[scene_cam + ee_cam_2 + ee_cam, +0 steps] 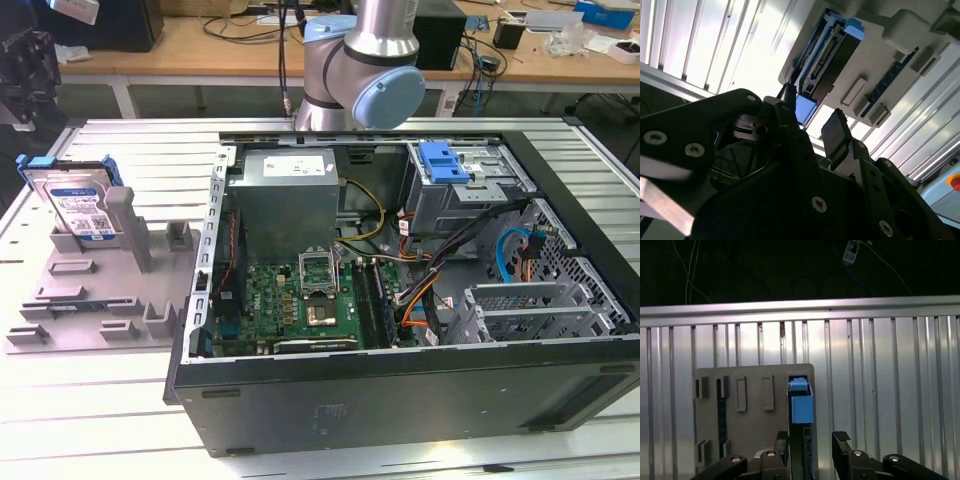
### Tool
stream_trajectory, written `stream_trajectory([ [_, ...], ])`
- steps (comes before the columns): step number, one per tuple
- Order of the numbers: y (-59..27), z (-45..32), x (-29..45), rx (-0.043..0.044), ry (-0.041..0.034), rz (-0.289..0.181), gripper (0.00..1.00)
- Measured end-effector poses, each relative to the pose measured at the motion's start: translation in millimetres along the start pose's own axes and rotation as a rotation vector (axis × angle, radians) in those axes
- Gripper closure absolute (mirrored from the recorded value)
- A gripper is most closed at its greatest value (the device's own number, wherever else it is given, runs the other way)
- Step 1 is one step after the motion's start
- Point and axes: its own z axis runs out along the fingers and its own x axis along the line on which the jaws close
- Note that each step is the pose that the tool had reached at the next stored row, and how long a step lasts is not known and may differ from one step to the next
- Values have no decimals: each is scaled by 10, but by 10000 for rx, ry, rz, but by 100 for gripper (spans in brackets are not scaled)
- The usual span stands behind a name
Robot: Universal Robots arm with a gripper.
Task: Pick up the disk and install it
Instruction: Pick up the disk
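In the exterior view, the PC case [400, 390] lies open on a ribbed alu table [100, 430]. Inside it: grey PSU box [285, 190] at the far side, green mobo [310, 295] in front of that, and a drive cage [480, 200] w/ a blue latch [443, 160] toward the exterior view's right. Cables [440, 270] run btw cage and mobo. Beside the case, toward the exterior view's left, a grey fixture tray [60, 310] holds the disk [80, 205], which stands upright in a slot at the tray's far end, label to the cam, blue bracket round its edges. A thin dark strip [95, 303] sits in a nearer slot. The gripper [25, 75] is a dark body at the frame edge, above the disk w/ a clear gap btw them. The arm's grey-and-blue joint [360, 60] is behind the case. In the second wrist view, the gripper [812, 115] has its black fingers [837, 132] spread apart, nothing clamped. Past them the disk [835, 50] shows edge-on in the tray [880, 65], w/ a blue bracket tab lined up btw the tips. In the first wrist view, the gripper [812, 437] looks down on the tray [755, 390]. The disk [801, 407] is edge-on in its slot, blue tab uppermost, lined up btw the parted fingers [842, 440]. One finger is close beside it; bare table [880, 380] shows btw the disk and the other. The strip [720, 405] is in a slot on the tray's other side.
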Motion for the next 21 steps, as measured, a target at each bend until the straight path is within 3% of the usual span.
stream_trajectory([
  [4,97,30,5,2,2,-46,52],
  [15,99,120,74,9,10,-293,52],
  [21,96,192,77,33,16,-439,52],
])
